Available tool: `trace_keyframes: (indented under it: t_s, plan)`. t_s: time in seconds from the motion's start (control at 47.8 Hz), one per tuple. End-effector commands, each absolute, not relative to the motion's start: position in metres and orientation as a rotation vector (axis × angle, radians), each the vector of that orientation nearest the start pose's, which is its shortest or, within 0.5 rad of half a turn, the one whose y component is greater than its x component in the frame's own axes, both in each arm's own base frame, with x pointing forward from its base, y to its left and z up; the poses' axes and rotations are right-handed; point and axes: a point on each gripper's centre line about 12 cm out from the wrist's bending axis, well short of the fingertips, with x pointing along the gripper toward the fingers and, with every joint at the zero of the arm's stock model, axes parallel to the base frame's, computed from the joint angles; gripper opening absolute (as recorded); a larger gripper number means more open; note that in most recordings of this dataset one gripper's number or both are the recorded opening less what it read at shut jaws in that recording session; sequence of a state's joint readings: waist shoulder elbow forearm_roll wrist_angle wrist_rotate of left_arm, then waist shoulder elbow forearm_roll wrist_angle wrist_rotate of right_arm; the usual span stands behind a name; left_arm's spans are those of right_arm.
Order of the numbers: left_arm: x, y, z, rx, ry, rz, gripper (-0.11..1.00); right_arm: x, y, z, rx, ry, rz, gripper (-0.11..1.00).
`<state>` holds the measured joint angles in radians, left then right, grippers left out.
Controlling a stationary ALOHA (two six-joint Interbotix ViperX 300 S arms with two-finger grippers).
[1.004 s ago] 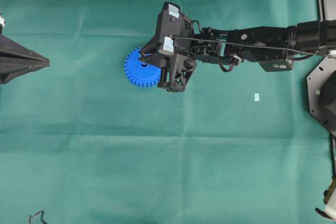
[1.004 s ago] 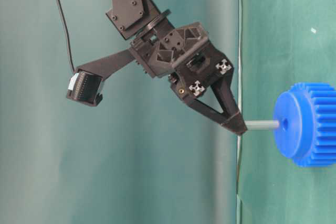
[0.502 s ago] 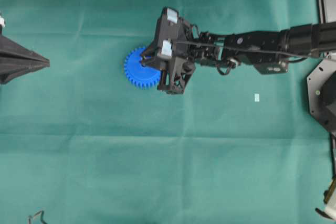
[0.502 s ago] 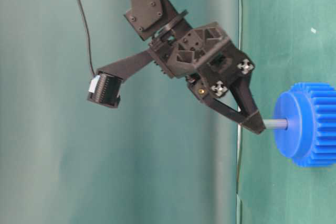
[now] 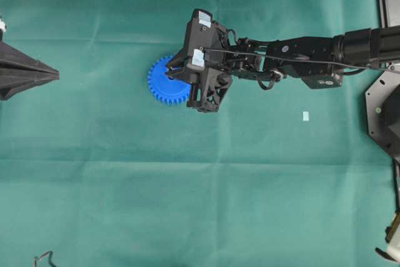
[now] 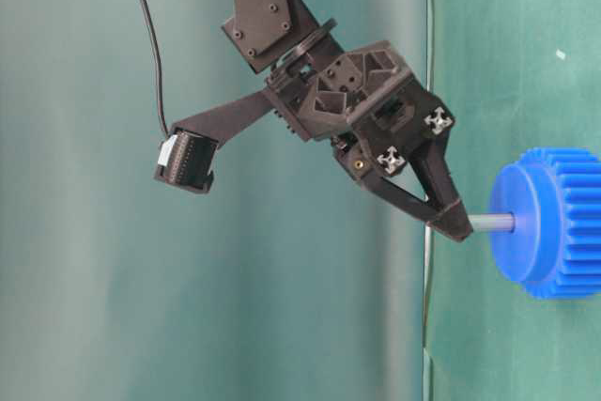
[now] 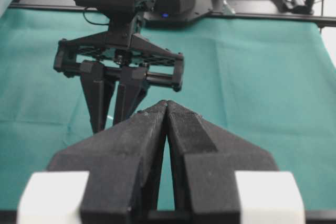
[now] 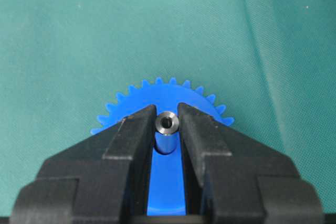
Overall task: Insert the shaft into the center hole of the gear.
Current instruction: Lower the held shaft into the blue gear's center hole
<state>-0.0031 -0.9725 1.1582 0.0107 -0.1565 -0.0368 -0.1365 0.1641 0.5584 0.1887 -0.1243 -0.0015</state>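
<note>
In the right wrist view, the black right gripper (image 8: pixel 168 124) is clamped on the short silvery-grey metal shaft (image 8: pixel 167 132), one finger pressed against each side of it. The shaft's hollow upper end shows between the fingertips. Directly beneath lies the bright blue toothed plastic gear (image 8: pixel 166 98), flat on the green cloth (image 8: pixel 79 35). The table-level view shows the shaft (image 6: pixel 493 223) running from the fingertips into the middle of the gear's (image 6: pixel 549 223) flat face, its far end already inside the center hole, which it hides. From overhead, the right gripper (image 5: pixel 181 79) covers the gear's (image 5: pixel 164 82) right part. A small pale scrap (image 5: pixel 305 115) lies well apart on the cloth. Farther off, at the left edge, the left gripper (image 5: pixel 55 76) rests with its jaws pressed together, grasping nothing
</note>
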Motion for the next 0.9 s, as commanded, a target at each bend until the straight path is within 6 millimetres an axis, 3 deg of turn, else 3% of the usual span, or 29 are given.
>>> trace_keyframes:
  t_s: [0.0,0.293,0.879]
  plan:
    - [0.201,-0.001,0.296,-0.023,0.003,-0.005,0.00,0.429,-0.062,0.159,0.211,0.548,-0.209,0.16]
    - [0.201,-0.001,0.296,-0.023,0.003,-0.005,0.00,0.431,-0.059,0.140,0.215,0.580,-0.208,0.16]
    - [0.201,-0.001,0.296,-0.022,0.003,-0.005,0.00,0.432,-0.057,0.138,0.211,0.584,-0.205,0.16]
